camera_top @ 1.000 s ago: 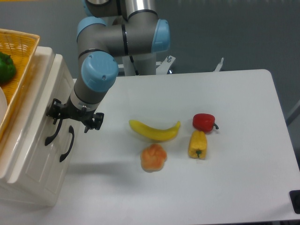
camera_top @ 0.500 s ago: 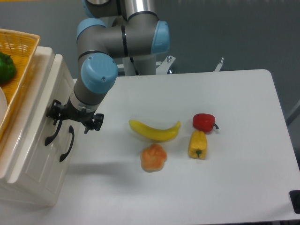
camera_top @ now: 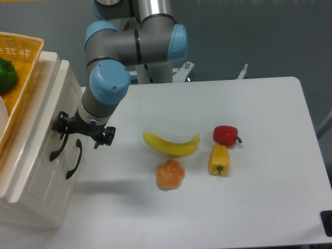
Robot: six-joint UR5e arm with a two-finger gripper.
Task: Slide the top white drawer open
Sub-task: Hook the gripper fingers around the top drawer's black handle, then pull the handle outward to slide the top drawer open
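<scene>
The gripper (camera_top: 83,132) hung spread wide against the top white drawer (camera_top: 44,135) (its black handle (camera_top: 58,148) just below).

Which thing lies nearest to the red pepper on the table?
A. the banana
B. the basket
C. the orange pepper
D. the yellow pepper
D. The yellow pepper lies just below the red pepper, almost touching it, while the banana and the orange pepper are farther to the left.
</scene>
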